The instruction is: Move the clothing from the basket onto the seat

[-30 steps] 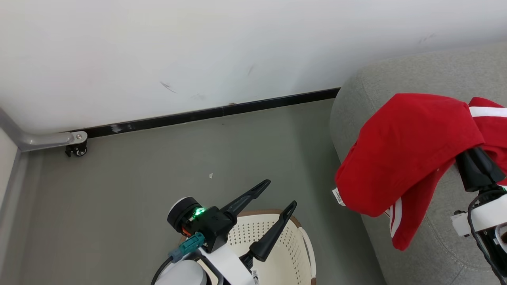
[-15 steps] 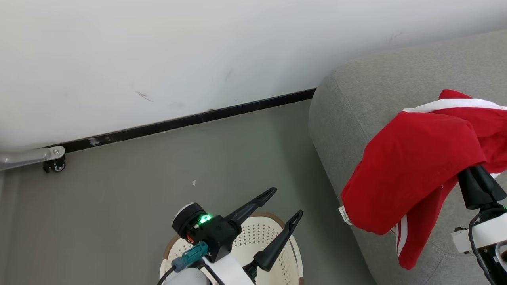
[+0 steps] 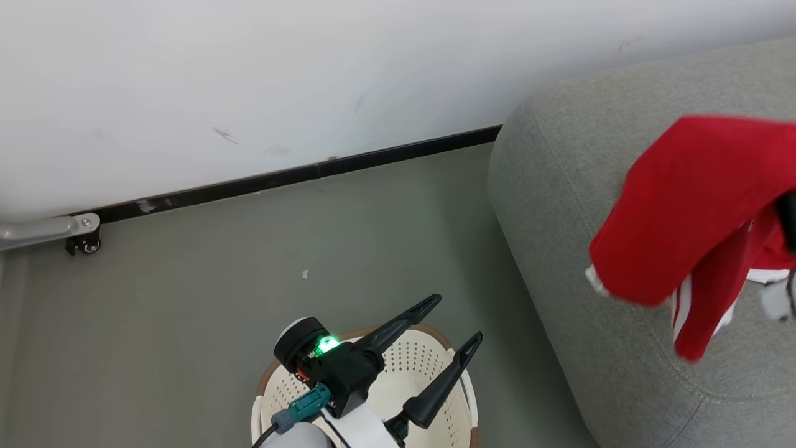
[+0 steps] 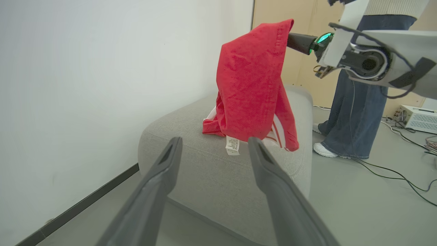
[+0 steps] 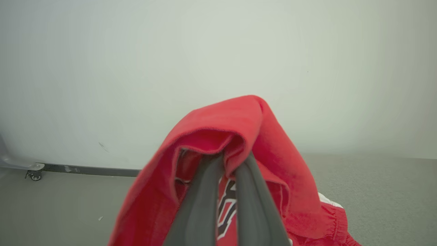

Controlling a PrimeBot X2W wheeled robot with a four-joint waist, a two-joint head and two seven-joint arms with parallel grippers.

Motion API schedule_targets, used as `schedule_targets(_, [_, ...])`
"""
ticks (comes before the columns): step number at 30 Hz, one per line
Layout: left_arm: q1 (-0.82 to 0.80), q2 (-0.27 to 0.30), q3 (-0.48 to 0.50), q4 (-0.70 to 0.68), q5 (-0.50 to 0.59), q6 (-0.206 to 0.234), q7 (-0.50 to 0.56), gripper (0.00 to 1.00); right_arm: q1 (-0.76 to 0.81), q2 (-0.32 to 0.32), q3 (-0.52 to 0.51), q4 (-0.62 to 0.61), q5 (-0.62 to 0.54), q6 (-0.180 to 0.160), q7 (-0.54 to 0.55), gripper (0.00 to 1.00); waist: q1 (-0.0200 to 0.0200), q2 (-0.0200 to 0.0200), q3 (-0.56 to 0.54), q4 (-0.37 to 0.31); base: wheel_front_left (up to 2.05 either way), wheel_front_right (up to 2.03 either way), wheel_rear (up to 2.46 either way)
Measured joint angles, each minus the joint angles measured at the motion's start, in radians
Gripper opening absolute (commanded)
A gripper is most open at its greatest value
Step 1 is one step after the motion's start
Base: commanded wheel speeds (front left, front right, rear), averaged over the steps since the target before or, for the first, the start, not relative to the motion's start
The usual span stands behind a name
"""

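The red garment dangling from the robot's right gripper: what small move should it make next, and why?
Probably lower the right gripper a little toward the seat. Its fingers are shut on the red garment, which hangs down to the cushion, near its edge. Lowering first should let the cloth settle on the seat rather than slide off when released.

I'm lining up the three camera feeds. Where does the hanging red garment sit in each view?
Head view: the red garment is at the right edge, hanging over the sofa.
Left wrist view: upper centre, above the sofa.
Right wrist view: bottom centre, draped over the right gripper, with the sofa at lower right.
Shared landmark: the grey sofa; the black skirting board also helps.
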State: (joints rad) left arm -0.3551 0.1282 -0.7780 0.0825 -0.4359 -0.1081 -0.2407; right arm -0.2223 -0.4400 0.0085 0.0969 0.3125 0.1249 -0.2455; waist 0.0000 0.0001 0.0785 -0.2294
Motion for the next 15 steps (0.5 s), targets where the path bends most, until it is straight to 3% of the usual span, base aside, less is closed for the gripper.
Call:
schedule_targets(6, [0.0,0.006,0.003,-0.016,0.014,0.018,0.001,1.0,-0.194,-0.071,0.0,0.068,0.0,0.0,0.054,0.0,0.0,0.0,0.025,0.017,0.0,0.0,0.0])
schedule_targets(15, [-0.02,0.007,0.01,-0.075,0.043,0.035,0.015,1.0,-0.427,-0.169,-0.102,0.204,0.021,0.0,0.117,0.0,0.0,0.0,0.082,0.043,0.0,0.0,0.0])
